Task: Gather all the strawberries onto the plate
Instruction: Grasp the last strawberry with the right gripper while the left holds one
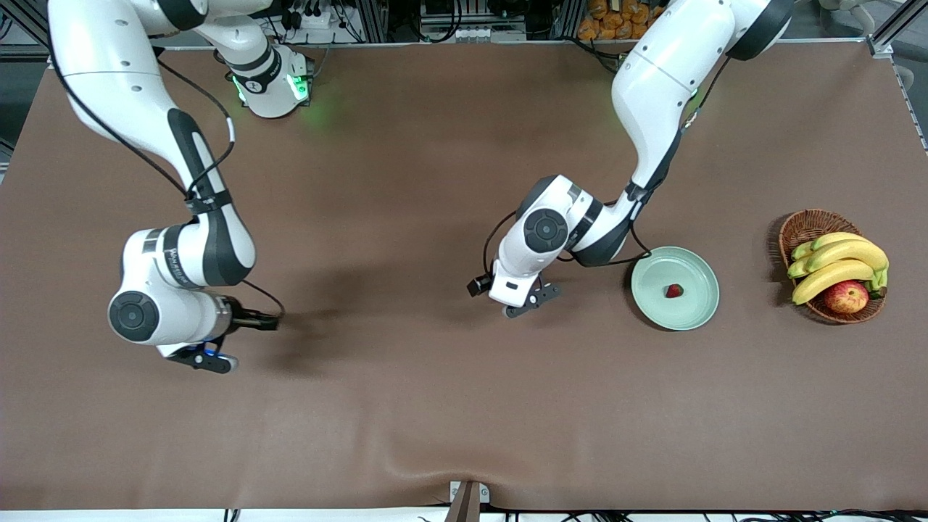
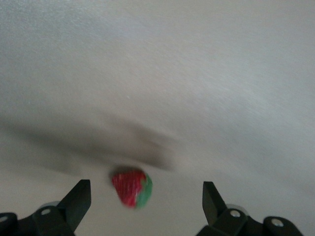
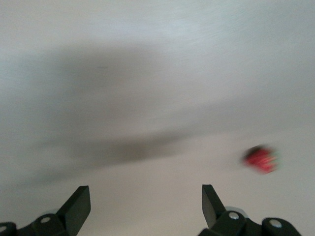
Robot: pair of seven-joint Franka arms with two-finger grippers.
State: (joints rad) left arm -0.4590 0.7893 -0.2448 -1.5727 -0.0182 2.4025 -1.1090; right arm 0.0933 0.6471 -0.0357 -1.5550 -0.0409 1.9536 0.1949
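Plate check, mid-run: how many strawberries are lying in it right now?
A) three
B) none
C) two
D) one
D: the front view shows a single strawberry lying near the middle of the plate, with the rest of the dish bare.

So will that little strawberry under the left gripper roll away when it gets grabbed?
Maybe a bit. The strawberry looks small and rounded, so a nudge could roll it on the flat cloth. It's probably light, and the open left gripper straddles it with room to spare.
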